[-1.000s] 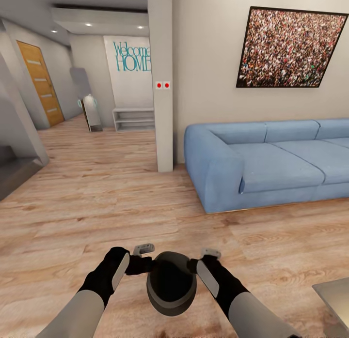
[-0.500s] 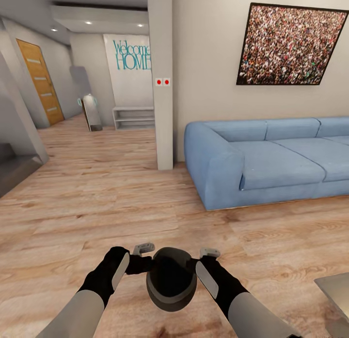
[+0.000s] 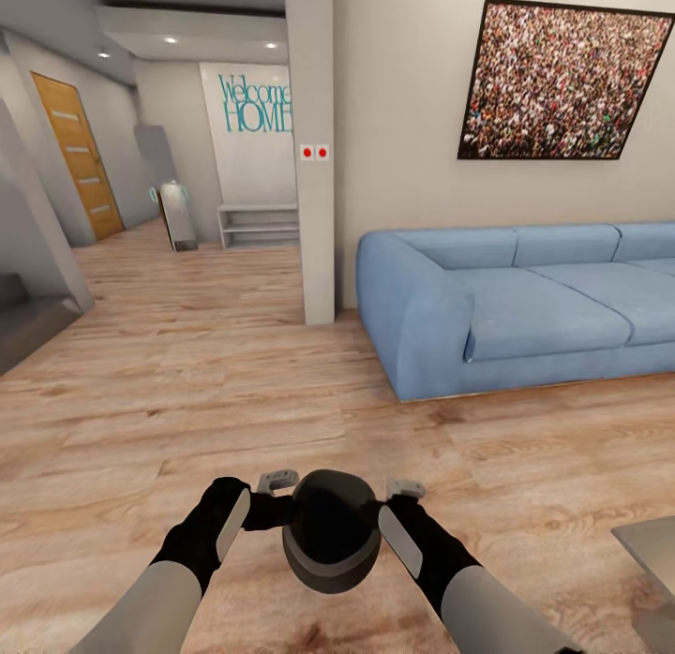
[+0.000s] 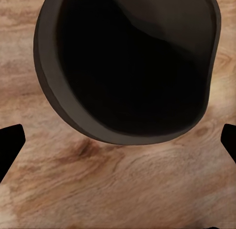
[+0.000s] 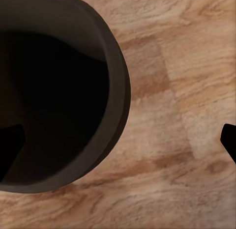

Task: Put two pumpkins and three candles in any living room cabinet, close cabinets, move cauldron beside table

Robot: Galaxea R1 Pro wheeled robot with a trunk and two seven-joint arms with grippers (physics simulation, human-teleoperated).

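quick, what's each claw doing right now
Left claw: open and empty, above the round black cauldron's left side.
Right claw: open and empty too, above its right side.

We see a matt black cauldron (image 3: pixel 331 532) with a smooth, dull rim, over a pale wood-plank floor (image 3: pixel 187 373) with clear grain and a faint sheen. The sofa (image 3: pixel 506 307) looks like soft blue cloth; the table (image 3: pixel 652 546) corner is smooth grey glass
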